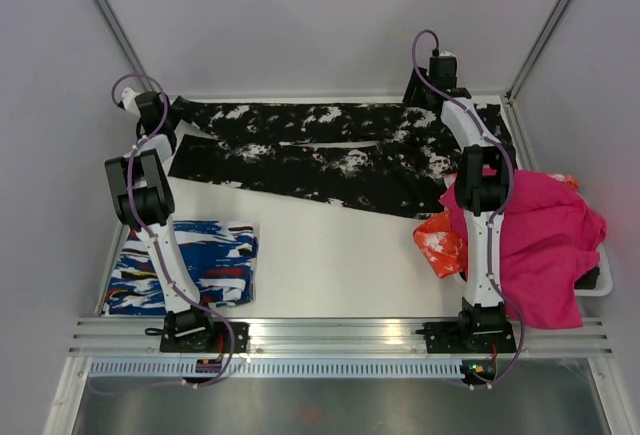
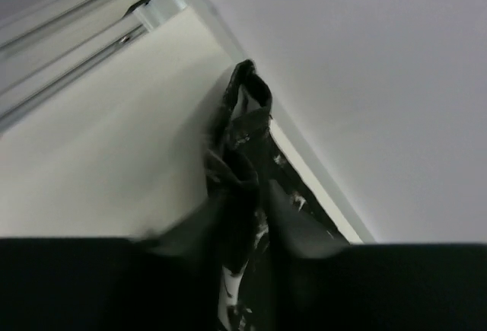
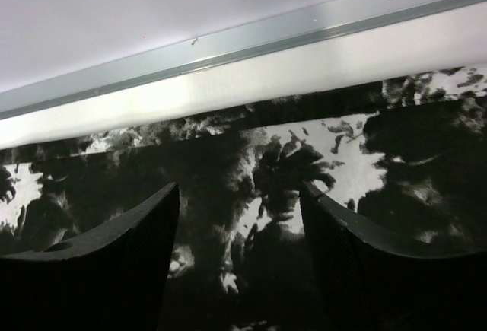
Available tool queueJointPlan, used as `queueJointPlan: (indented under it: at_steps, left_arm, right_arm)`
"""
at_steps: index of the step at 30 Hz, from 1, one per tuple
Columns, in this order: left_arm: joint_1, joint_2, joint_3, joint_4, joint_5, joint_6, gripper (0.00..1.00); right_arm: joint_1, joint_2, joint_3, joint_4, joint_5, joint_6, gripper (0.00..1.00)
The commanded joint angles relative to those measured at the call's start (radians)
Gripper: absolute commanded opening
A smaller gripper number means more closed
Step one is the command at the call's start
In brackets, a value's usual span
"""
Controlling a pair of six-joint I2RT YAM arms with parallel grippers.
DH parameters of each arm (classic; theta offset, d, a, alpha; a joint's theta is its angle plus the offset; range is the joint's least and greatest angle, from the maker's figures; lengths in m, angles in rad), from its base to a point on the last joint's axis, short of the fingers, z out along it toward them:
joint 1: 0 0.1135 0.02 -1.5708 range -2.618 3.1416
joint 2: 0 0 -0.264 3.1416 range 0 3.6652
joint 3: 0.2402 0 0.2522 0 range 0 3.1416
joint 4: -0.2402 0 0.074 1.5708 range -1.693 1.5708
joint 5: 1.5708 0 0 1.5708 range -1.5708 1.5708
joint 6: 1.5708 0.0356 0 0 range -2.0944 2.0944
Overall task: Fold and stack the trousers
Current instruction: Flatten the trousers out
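The black trousers with white splatter print lie spread across the far part of the table, legs pointing left, waist at the far right. My left gripper is at the far left on the leg ends and is shut on a bunched fold of the trousers, which rises between its fingers. My right gripper is at the far right over the waist end. Its jaws are open, with the trousers' cloth lying flat between and under the fingers.
A folded blue-white-red streaked garment lies at the near left. A magenta cloth is heaped at the right edge over an orange-red piece. The table's back rail and walls are close behind both grippers.
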Motion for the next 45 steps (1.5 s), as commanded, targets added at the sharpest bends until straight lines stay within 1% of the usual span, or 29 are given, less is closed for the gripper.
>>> queueJointPlan:
  at_steps: [1,2,4,5,7,8,10,11,12,13,14,16,17,18,19,21,23,25,27,28,30,31,32,33,35,40,43,44,45]
  left_arm:
    - [0.013,-0.034,0.074,-0.205,-0.061,0.043,0.42]
    - [0.013,-0.04,0.086,-0.243,-0.071,0.079,0.53]
    - [0.013,-0.084,0.071,-0.3,-0.1,0.119,0.67]
    - [0.013,-0.103,0.056,-0.309,-0.11,0.163,0.69]
    - [0.011,-0.149,0.013,-0.329,-0.145,0.213,0.71]
    - [0.011,-0.192,0.008,-0.408,-0.154,0.265,0.71]
    - [0.005,-0.224,0.025,-0.499,-0.173,0.322,0.71]
    - [-0.007,-0.246,0.04,-0.59,-0.167,0.369,0.71]
    - [-0.016,-0.253,0.049,-0.635,-0.156,0.391,0.71]
    - [-0.039,-0.255,0.06,-0.686,-0.13,0.437,0.71]
    - [-0.055,-0.251,0.089,-0.793,-0.122,0.46,0.71]
    - [-0.105,-0.234,0.12,-0.893,-0.134,0.527,0.71]
    - [-0.119,-0.221,0.149,-0.941,-0.142,0.534,0.71]
    - [-0.128,-0.194,0.164,-1.026,-0.153,0.537,0.71]
    - [-0.136,-0.182,0.174,-1.062,-0.147,0.537,0.71]
    - [-0.141,-0.151,0.178,-1.125,-0.141,0.506,0.71]
    - [-0.141,-0.142,0.159,-1.133,-0.119,0.492,0.71]
    - [-0.136,-0.125,0.16,-1.153,-0.13,0.456,0.71]
    - [-0.13,-0.114,0.166,-1.183,-0.186,0.375,0.73]
    - [-0.115,-0.122,0.133,-1.177,-0.183,0.283,0.73]
    - [-0.098,-0.148,0.076,-1.135,-0.156,0.192,0.73]
    - [-0.089,-0.178,0.015,-1.06,-0.124,0.12,0.73]
    - [-0.087,-0.191,-0.009,-1.024,-0.122,0.089,0.72]
    - [-0.087,-0.206,-0.032,-0.954,-0.116,0.042,0.72]
    - [-0.088,-0.201,-0.053,-0.92,-0.108,0.014,0.71]
    - [-0.088,-0.134,0.0,-0.93,-0.098,-0.026,0.66]
    - [-0.087,-0.112,-0.001,-0.944,-0.102,-0.045,0.59]
    - [-0.088,-0.106,-0.001,-0.958,-0.105,-0.046,0.56]
    - [-0.088,-0.103,-0.001,-0.969,-0.111,-0.048,0.55]
  right_arm:
    - [-0.001,-0.07,-0.033,-0.023,0.023,-0.036,0.72]
    - [-0.001,-0.071,-0.031,-0.034,0.023,-0.042,0.72]
    - [-0.001,-0.078,-0.028,-0.071,0.026,-0.046,0.74]
    - [-0.001,-0.088,-0.026,-0.083,0.031,-0.051,0.77]
    - [-0.003,-0.104,-0.028,-0.126,0.062,-0.051,0.79]
    - [-0.007,-0.122,-0.031,-0.143,0.072,-0.048,0.81]
    - [-0.017,-0.153,-0.042,-0.181,0.094,-0.042,0.81]
    - [-0.026,-0.165,-0.049,-0.191,0.097,-0.043,0.82]
    - [-0.029,-0.177,-0.071,-0.198,0.105,-0.04,0.82]
    - [-0.031,-0.205,-0.082,-0.203,0.123,-0.039,0.82]
    - [-0.037,-0.216,-0.106,-0.205,0.131,-0.039,0.83]
    - [-0.04,-0.248,-0.126,-0.206,0.152,-0.039,0.83]
    - [-0.043,-0.255,-0.141,-0.211,0.158,-0.037,0.83]
    - [-0.046,-0.263,-0.148,-0.217,0.161,-0.039,0.83]
    - [-0.046,-0.278,-0.154,-0.22,0.163,-0.04,0.83]
    - [-0.047,-0.289,-0.175,-0.229,0.168,-0.045,0.84]
    - [-0.047,-0.308,-0.201,-0.231,0.178,-0.046,0.84]
    - [-0.049,-0.323,-0.215,-0.232,0.181,-0.037,0.85]
    - [-0.049,-0.328,-0.223,-0.235,0.181,-0.031,0.85]
    - [-0.049,-0.332,-0.227,-0.234,0.181,-0.02,0.85]
    - [-0.049,-0.335,-0.243,-0.221,0.174,-0.011,0.85]
    - [-0.049,-0.34,-0.25,-0.215,0.168,-0.007,0.85]
    - [-0.049,-0.343,-0.27,-0.2,0.164,0.007,0.85]
    - [-0.049,-0.346,-0.279,-0.194,0.151,0.012,0.85]
    - [-0.049,-0.351,-0.302,-0.186,0.141,0.021,0.85]
    - [-0.049,-0.369,-0.332,-0.186,0.16,0.02,0.86]
    - [-0.05,-0.386,-0.361,-0.186,0.193,0.013,0.86]
    - [-0.05,-0.389,-0.37,-0.188,0.201,0.01,0.86]
    - [-0.052,-0.394,-0.375,-0.188,0.209,0.006,0.86]
